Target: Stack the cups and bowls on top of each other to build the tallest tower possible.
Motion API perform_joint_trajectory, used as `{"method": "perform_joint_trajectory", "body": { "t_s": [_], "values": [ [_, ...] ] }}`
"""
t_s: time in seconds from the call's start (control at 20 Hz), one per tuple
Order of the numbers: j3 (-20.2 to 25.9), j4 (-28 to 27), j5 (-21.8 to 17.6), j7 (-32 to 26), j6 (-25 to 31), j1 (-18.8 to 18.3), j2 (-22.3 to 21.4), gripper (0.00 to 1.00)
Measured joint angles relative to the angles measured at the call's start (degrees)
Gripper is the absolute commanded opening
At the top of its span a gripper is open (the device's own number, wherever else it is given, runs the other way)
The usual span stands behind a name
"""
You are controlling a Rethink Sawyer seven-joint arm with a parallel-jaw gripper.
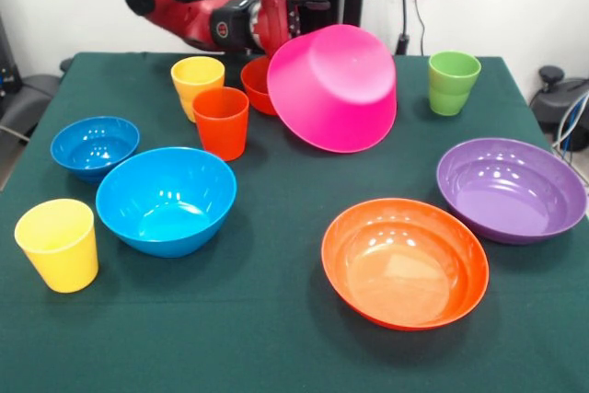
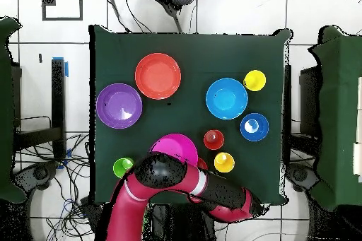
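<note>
The large pink bowl hangs tilted above the counter, its base turned toward the viewer, apparently gripped at its rim by the tool, at about ten o'clock. The small orange bowl sits just behind-left, beneath it.

On the worktop, seen from the front, two wide shallow bowls lie right. Two deeper bowls and three cups lie left; a fourth cup stands far right. The large bowl sits tilted at the far middle, apparently raised, a small bowl partly hidden behind it.
</note>
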Motion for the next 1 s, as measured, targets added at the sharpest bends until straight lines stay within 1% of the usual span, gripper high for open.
{"method": "perform_joint_trajectory", "body": {
  "t_s": [0.25, 0.35, 0.55, 0.85, 1.0],
  "values": [
    [-3.44, 0.01, 1.77, 0.00, 0.00, 0.87, 1.47, 1.00],
    [-4.12, 0.01, 2.22, 0.00, 0.00, 1.05, 1.81, 1.00],
    [-7.12, 0.12, 4.06, 0.00, 0.00, 2.28, 3.42, 1.00],
    [-9.06, 0.16, 6.18, 0.00, 0.00, 3.79, 4.98, 1.00],
    [-9.52, 0.15, 8.14, 0.00, 0.00, 4.58, 5.93, 1.00]
  ]
}}
